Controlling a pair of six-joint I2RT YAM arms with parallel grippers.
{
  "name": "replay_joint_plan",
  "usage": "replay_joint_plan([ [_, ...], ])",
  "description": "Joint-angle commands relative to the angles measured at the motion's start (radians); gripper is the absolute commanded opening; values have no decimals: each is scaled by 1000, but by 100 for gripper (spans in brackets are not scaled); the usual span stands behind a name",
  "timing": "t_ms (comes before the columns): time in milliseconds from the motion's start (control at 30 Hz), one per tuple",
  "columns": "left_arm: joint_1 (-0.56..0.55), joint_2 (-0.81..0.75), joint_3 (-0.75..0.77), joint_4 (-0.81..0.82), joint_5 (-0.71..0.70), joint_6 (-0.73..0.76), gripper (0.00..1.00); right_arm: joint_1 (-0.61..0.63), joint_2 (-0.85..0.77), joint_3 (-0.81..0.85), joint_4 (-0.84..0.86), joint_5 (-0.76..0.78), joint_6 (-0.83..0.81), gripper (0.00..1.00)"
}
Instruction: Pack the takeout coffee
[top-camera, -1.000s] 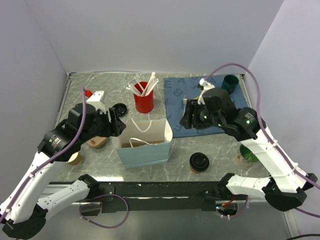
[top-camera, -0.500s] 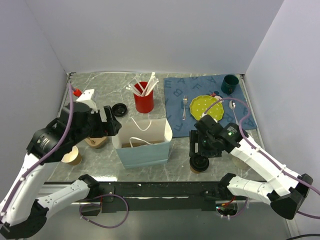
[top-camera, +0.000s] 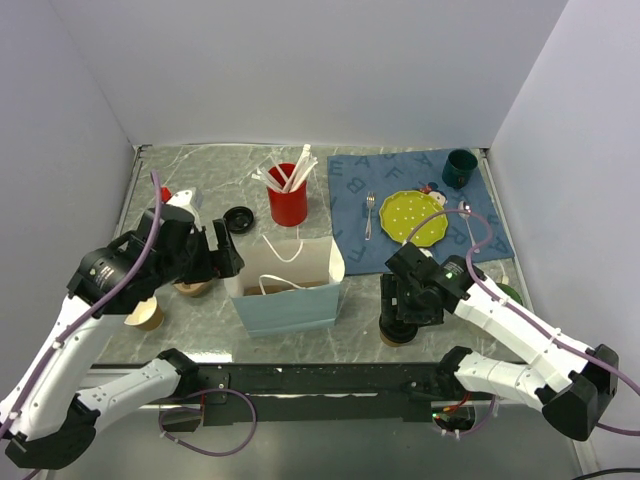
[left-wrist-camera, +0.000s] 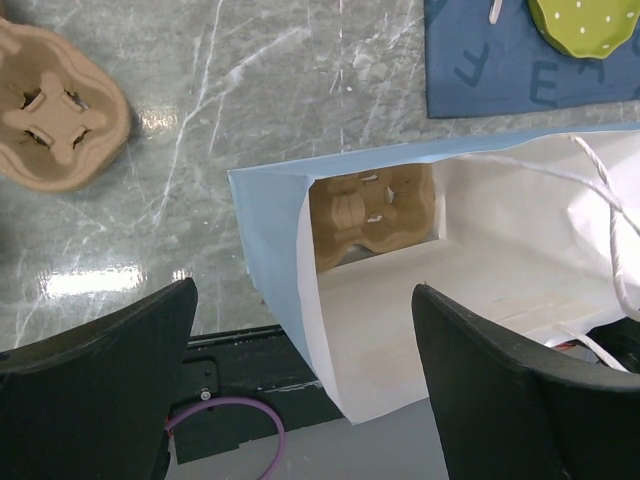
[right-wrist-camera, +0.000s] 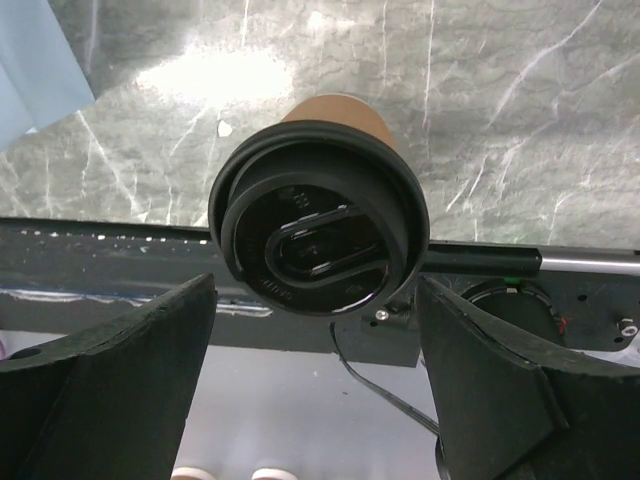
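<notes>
The takeout coffee (right-wrist-camera: 318, 232), a brown paper cup with a black lid, stands near the table's front edge. In the top view it (top-camera: 397, 335) is mostly hidden under my right gripper (top-camera: 401, 308). That gripper (right-wrist-camera: 315, 290) is open, a finger on each side of the lid, not touching it. The light-blue paper bag (top-camera: 290, 285) stands open to the left of the coffee. My left gripper (top-camera: 222, 262) is open and empty at the bag's left edge (left-wrist-camera: 285, 300), both fingers above it. A brown cardboard carrier (left-wrist-camera: 375, 212) lies inside the bag.
Another cardboard carrier (top-camera: 193, 287) and a lidless brown cup (top-camera: 147, 315) sit left of the bag. A loose black lid (top-camera: 239, 219) and a red cup of white utensils (top-camera: 288, 203) stand behind it. The blue mat (top-camera: 350, 185) holds a green plate (top-camera: 415, 217), a fork and a teal cup (top-camera: 460, 168).
My right arm has swung from over the blue mat down to the front and lowered over the coffee. My left gripper has shifted slightly at the bag's left edge.
</notes>
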Motion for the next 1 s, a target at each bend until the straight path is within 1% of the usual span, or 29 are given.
replay_joint_plan([
  [0,5,-10,32,-24,-9,-21,94,-3,-4,-8,36,50,-6,88],
  [300,6,-23,32,-52,-19,-44,94,-3,13,-24,73,52,-43,87],
  [567,6,-36,8,-66,-17,-70,92,-3,16,-45,83,58,-47,77],
  [700,6,-46,-6,-70,-12,-81,91,-3,13,-54,82,68,-52,77],
  [833,6,-61,-27,-72,4,-110,90,-3,16,-68,85,78,-54,81],
  [967,6,-65,-49,-79,4,-118,90,-3,16,-74,92,78,-60,82],
])
